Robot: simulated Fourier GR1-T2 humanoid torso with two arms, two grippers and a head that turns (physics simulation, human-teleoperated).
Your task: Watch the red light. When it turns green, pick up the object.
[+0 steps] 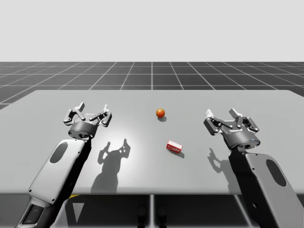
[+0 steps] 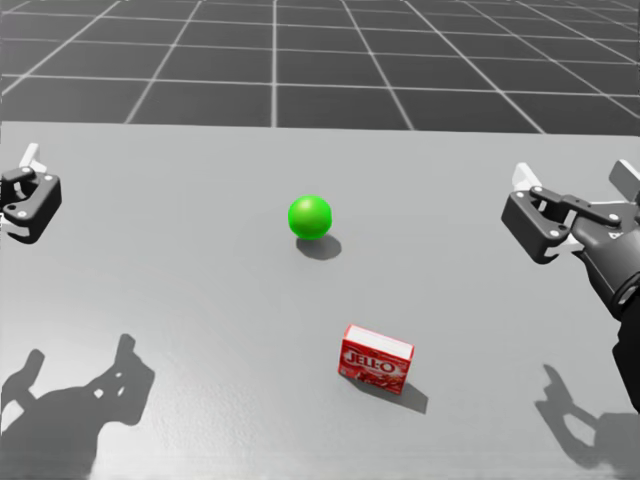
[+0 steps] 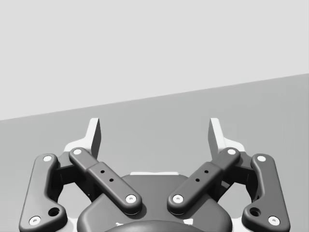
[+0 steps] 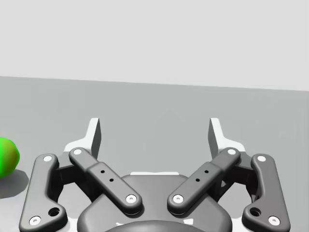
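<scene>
A small ball light stands mid-table; it looks orange-red in the high view (image 1: pixel 160 113) but green in the head view (image 2: pixel 310 216) and beside my right gripper in the right wrist view (image 4: pixel 7 157). A small red box (image 1: pixel 175 147) (image 2: pixel 376 358) stands on edge nearer to me, right of centre. My left gripper (image 1: pixel 93 109) (image 2: pixel 25 190) (image 3: pixel 154 133) hovers open over the table's left part, far from both. Over the right part my right gripper (image 1: pixel 230 116) (image 2: pixel 575 180) (image 4: pixel 154 133) is open too, with nothing between its fingers.
The grey table (image 1: pixel 142 166) carries nothing besides the ball and the box. Its front edge runs just below my forearms, and a dark gridded floor lies beyond the far edge.
</scene>
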